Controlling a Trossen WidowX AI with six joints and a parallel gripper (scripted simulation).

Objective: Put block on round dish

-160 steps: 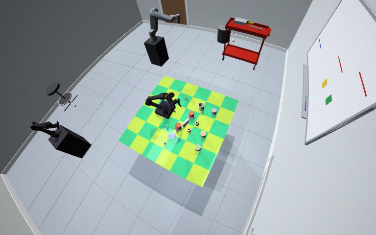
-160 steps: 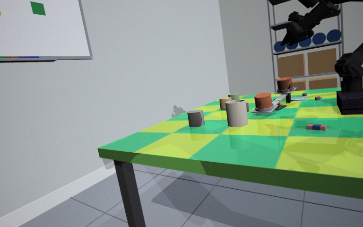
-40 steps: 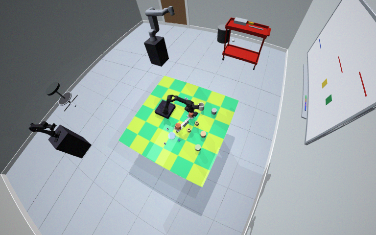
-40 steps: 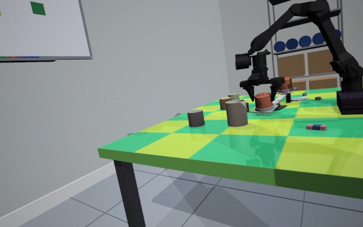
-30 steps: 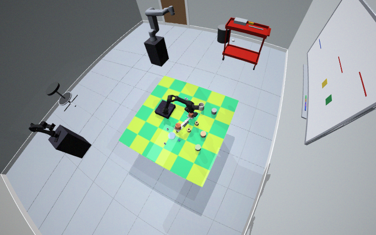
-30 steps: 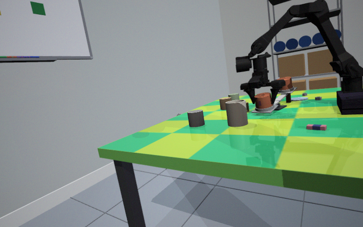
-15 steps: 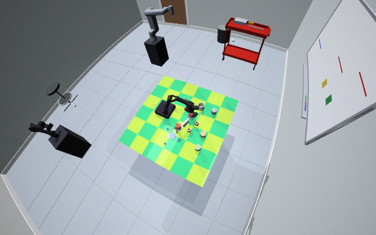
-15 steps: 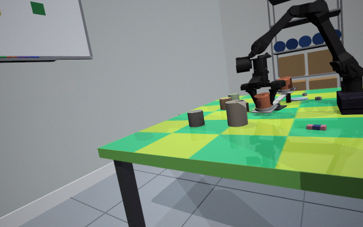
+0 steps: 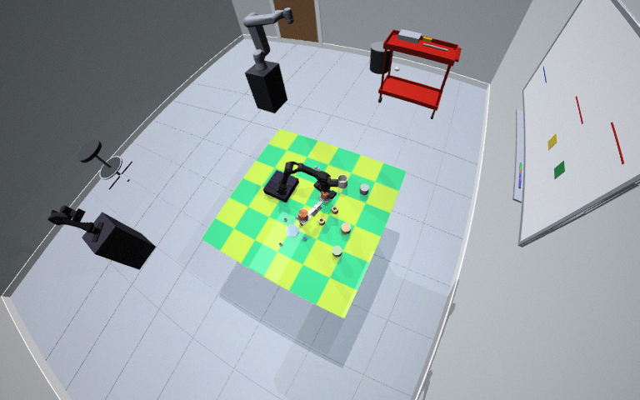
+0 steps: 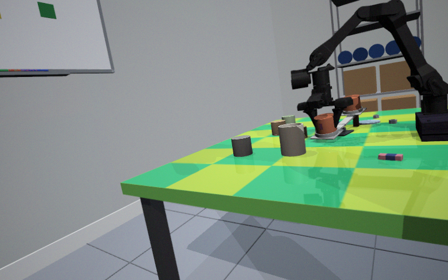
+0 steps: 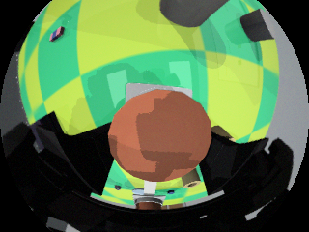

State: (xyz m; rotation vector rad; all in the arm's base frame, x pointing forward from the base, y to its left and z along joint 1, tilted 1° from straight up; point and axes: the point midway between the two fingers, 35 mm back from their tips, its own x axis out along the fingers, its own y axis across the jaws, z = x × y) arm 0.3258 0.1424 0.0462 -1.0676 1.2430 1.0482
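Clamped on the lower cup (image 10: 324,123) at the balance's (image 10: 343,122) near, dipped end, the gripper (image 10: 322,114) straddles it. Right of it, higher, stands the other cup (image 10: 352,102). Next: lift straight up, judging the block underneath.

A green and yellow checkered table (image 10: 205,184) on dark legs carries the arm's black base (image 10: 429,126) and a small balance (image 10: 343,126). Directly on it also stand a dark cylinder (image 10: 241,146), a large beige mug (image 10: 291,139) and a pale blue round dish (image 10: 368,121). A pink and blue bar (image 10: 390,156) lies well apart from these.
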